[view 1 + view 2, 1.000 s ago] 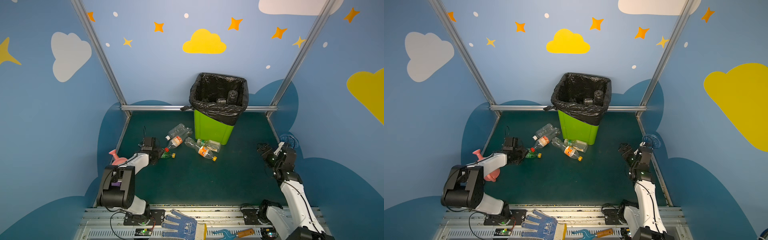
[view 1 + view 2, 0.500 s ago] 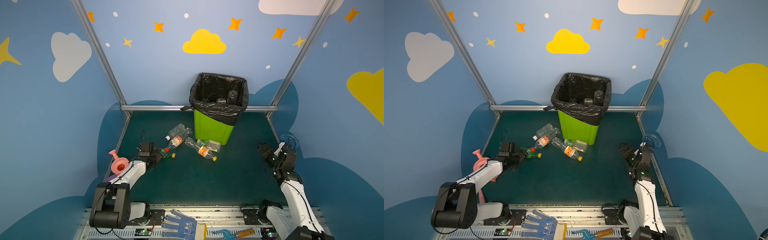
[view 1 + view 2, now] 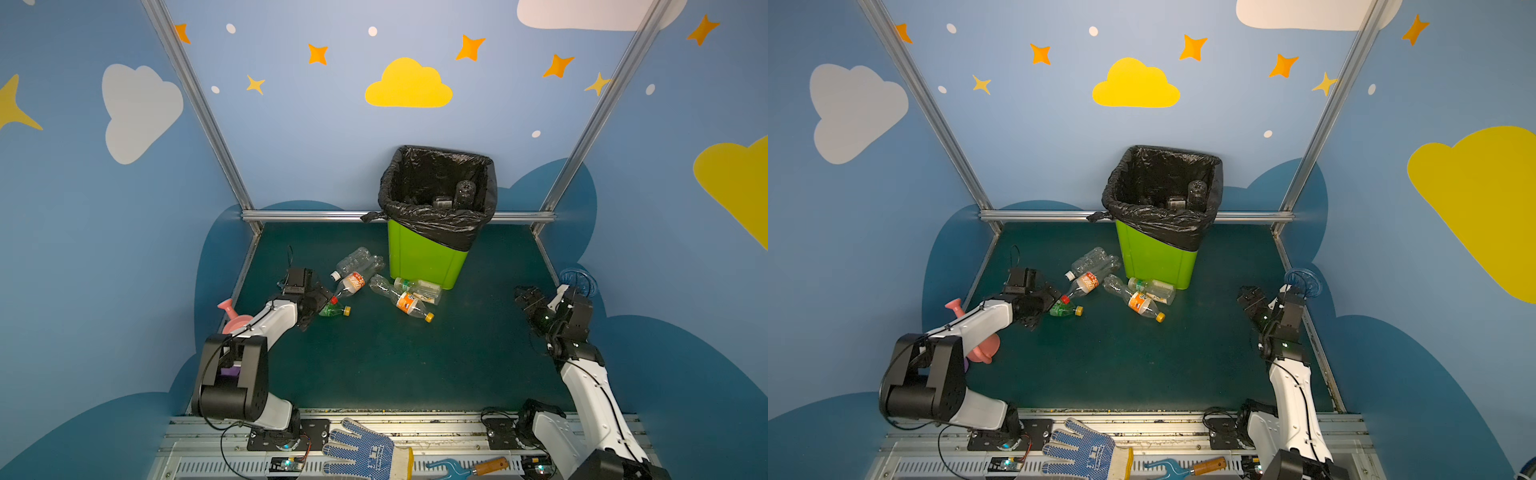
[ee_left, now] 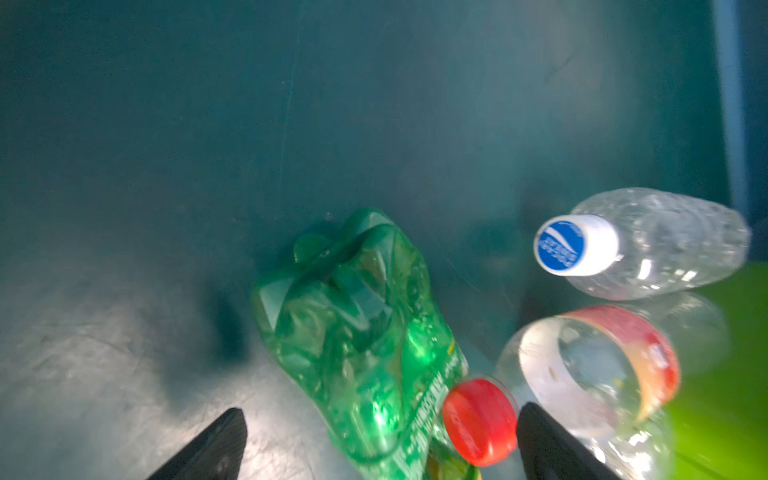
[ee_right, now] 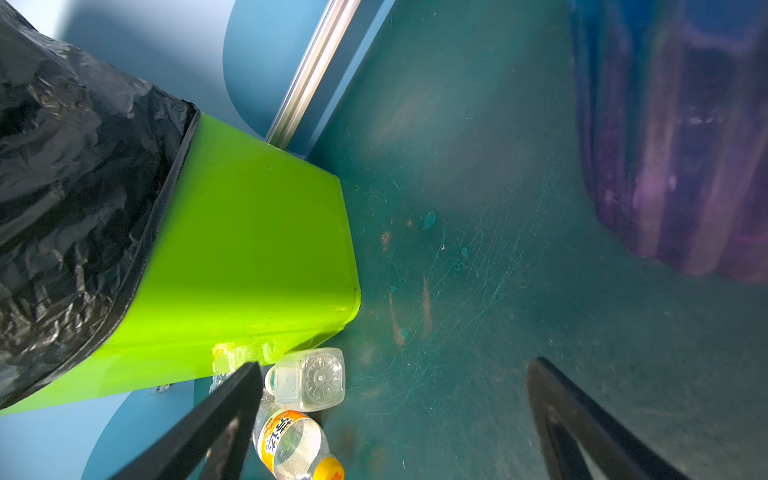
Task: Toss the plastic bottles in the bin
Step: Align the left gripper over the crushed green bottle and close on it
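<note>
The lime-green bin, lined with a black bag, stands at the back. Several plastic bottles lie on the mat in front of it. They are a crushed green one, a red-capped one, a clear white-capped one, an orange-labelled one and a square clear one. My left gripper is open, and the green bottle and the red cap lie between its fingers. My right gripper is open and empty at the right.
A pink watering can stands under the left arm. A blue-purple vase sits by the right wall behind the right gripper. Bottles lie inside the bin. A blue glove and a wooden-handled tool lie on the front rail.
My left gripper's jaws have gone from nearly shut to wide open beside the green bottle. The left arm dipped low and rose again. The right arm has not moved.
</note>
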`<state>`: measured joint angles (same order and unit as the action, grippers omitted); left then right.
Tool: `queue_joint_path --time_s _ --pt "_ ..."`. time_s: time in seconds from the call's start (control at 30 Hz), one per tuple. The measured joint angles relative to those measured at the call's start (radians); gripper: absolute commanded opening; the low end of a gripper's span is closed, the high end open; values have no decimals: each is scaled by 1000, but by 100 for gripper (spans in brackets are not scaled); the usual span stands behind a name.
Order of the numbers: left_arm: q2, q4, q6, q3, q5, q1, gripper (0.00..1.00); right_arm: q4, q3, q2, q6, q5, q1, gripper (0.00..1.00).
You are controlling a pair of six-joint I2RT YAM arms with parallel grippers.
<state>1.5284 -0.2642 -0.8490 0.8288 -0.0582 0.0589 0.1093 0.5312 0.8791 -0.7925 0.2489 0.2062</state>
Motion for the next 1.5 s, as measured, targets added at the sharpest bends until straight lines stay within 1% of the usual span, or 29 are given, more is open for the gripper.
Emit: queue_joint_path --time_s 0.1,0.17,0.23,0.33,0.5,0.57,0.63,0.83,1.13,1.17,1.23,1.3,1.37,1.5 --pt "61 -10 8 34 11 2 99 -6 -1 19 0 5 2 98" --pt "83 -16 11 39 14 2 97 -9 -3 27 0 7 2 98" --pt "113 -31 25 67 13 2 89 -11 -3 35 0 12 4 98" --pt "147 -5 48 93 -4 2 79 -11 -3 42 0 16 9 98" --pt "138 48 82 59 -45 0 58 -11 -6 42 2 15 18 98" --pt "124 66 92 36 -64 0 52 -11 -8 42 3 16 21 98" --pt "103 77 103 14 -78 0 48 -11 -10 42 3 16 22 98" --pt "29 54 130 -48 -95 1 50 -13 -10 42 2 24 27 98" --pt "-147 -21 159 -137 -65 1 51 -18 -15 42 -13 34 28 98" --pt "-163 -24 161 -142 -61 1 53 -18 -15 42 -14 35 28 98" --pt "-182 -26 162 -147 -55 1 62 -18 -16 42 -16 40 29 98" --pt "-185 -25 159 -146 -50 1 68 -18 -16 41 -16 44 32 98" --pt "-182 -31 159 -146 -49 1 77 -17 -16 37 -16 46 33 98" --pt "-169 -35 150 -146 -51 0 89 -16 -16 21 -16 48 37 98"
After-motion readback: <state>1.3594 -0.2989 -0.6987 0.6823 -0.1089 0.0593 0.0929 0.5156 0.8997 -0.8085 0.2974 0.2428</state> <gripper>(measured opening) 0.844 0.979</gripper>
